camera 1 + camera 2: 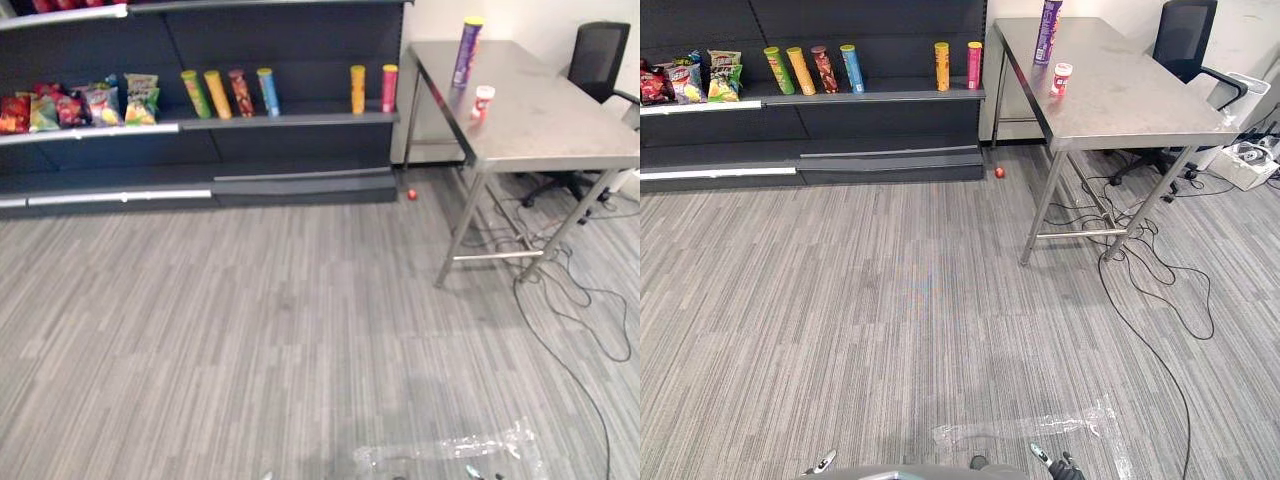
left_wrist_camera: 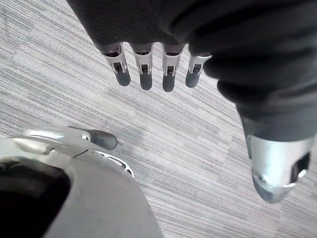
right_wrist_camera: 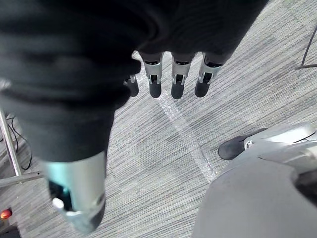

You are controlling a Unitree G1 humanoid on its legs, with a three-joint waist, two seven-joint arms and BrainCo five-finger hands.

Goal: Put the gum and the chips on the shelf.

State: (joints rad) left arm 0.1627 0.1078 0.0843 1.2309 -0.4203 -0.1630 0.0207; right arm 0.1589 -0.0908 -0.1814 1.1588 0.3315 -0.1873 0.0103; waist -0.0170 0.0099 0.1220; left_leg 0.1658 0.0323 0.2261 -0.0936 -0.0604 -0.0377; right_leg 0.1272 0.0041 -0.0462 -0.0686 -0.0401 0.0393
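Chips (image 1: 466, 50) and gum (image 1: 483, 102) are seen on the counter (image 1: 560, 120), upper right, with the shelf (image 1: 300, 120) upper left. The left hand (image 2: 144, 67) and right hand (image 3: 177, 77) are hung straight-fingered and empty, presumably because the counter is well off.

light: pretty even and bright, soft | glare: pale sheen on the metal table (image 1: 1140, 100), far ahead of the right hand (image 3: 178, 74) | glint: tape strip (image 3: 190, 144) on the floor just past its fingertips | dark: shelf (image 1: 890, 50), kinda murky
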